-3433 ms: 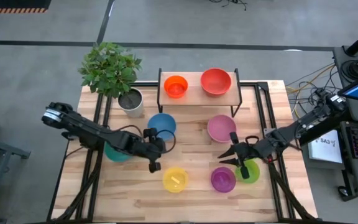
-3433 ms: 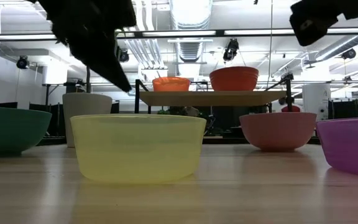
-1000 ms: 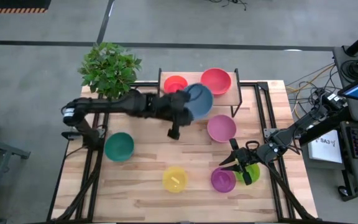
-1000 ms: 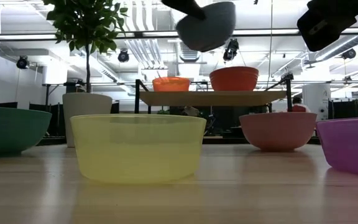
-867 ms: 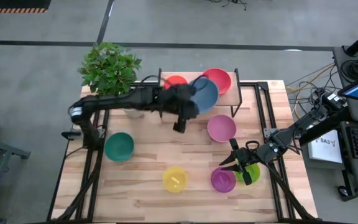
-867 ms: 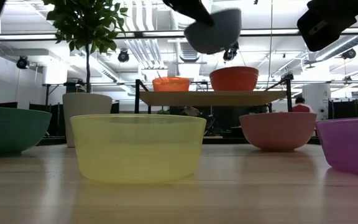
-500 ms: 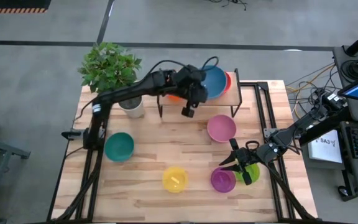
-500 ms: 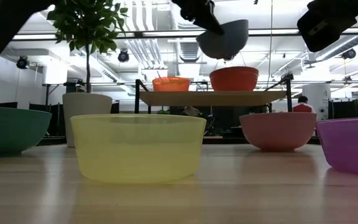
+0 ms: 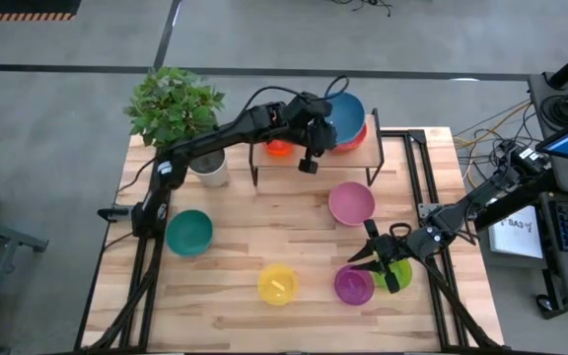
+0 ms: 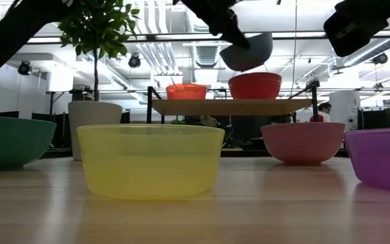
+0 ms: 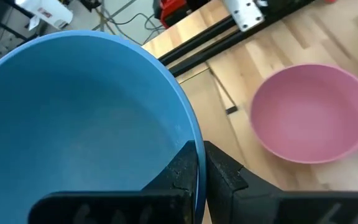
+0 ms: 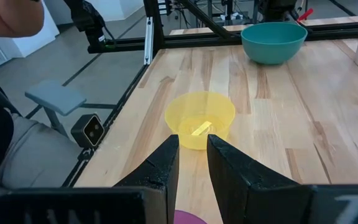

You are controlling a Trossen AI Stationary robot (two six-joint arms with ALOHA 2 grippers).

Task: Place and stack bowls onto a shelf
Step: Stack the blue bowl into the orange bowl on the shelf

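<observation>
one blue bowl (image 9: 344, 114) is pinched at its rim by the left gripper (image 9: 316, 138), held above the red bowl (image 9: 355, 136) on the shelf (image 9: 304, 156), beside the orange bowl (image 9: 277, 148). right gripper (image 9: 375, 258), fingers slightly parted and holding nothing, hovers by the purple bowl (image 9: 352, 286).

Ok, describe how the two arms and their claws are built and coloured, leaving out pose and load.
Both arms are dark, near-black jointed links. The left arm carries a thin black cable looping along it; its left claw has two flat, wedge-shaped black fingers. The right arm looks the same, and its right claw has two broad, tapering black fingers. No markings are readable on either.
</observation>
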